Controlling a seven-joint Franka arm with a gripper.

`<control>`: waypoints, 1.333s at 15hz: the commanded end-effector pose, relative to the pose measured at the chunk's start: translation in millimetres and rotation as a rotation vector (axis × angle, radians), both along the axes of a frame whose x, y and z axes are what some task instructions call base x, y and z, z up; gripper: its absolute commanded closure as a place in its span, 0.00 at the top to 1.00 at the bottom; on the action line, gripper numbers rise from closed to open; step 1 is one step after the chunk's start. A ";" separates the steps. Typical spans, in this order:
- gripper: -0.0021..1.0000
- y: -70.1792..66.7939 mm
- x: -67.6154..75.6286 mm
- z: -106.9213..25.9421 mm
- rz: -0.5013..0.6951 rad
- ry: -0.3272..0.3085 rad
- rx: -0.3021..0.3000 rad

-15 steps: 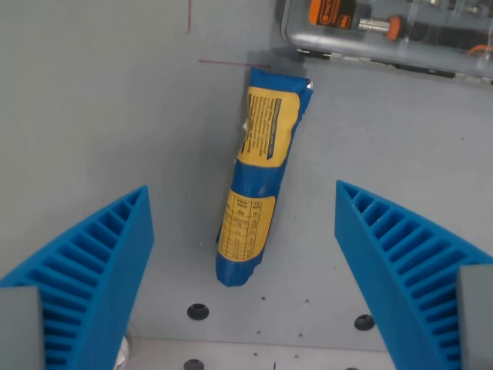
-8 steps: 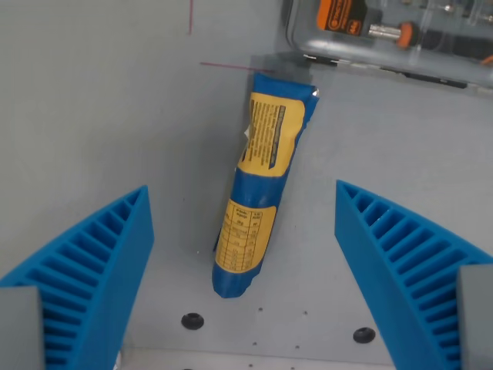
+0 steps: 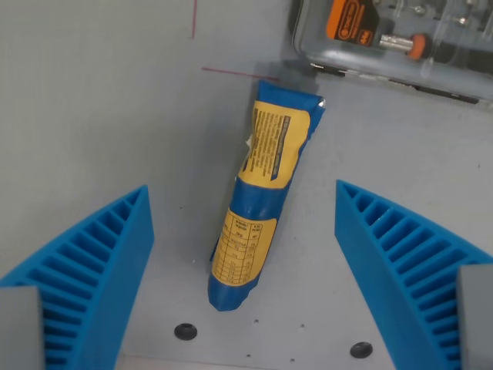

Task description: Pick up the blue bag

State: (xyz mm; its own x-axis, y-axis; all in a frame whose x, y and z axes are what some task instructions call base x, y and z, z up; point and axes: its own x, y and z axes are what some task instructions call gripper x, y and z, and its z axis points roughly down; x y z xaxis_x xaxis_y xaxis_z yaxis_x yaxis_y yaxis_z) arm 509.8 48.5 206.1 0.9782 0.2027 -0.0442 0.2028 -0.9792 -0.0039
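Blue bag (image 3: 262, 202) with yellow labels, lying flat on the grey tabletop (image 3: 92, 116), slanting from near-left to far-right; pincer (image 3: 243, 289) released, blue ribbed fingers (image 3: 92, 277) spread wide either side, touching nothing; clear case (image 3: 393, 35) far right

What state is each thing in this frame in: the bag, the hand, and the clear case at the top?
blue bag: lying flat on the grey surface, lengthwise and slightly tilted, yellow label up, not gripped.
hand: open, one finger on each side of the bag, neither touching it.
clear case: lid shut as far as can be seen, an orange-handled tool inside, beside the bag's far end; contact unclear.
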 end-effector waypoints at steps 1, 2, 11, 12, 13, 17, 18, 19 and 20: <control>1.00 1.5 0.6 -3.7 0.063 -0.051 0.016; 1.00 1.5 0.6 -4.2 0.064 -0.051 0.016; 1.00 1.6 0.9 -8.5 0.067 -0.051 0.017; 1.00 1.7 1.0 -10.2 0.067 -0.051 0.017; 1.00 1.7 1.0 -11.9 0.067 -0.051 0.017; 1.00 1.8 1.4 -18.5 0.067 -0.051 0.017; 1.00 1.8 1.5 -20.2 0.067 -0.051 0.017; 1.00 1.9 1.6 -21.8 0.067 -0.051 0.017; 1.00 1.9 1.7 -23.5 0.067 -0.051 0.017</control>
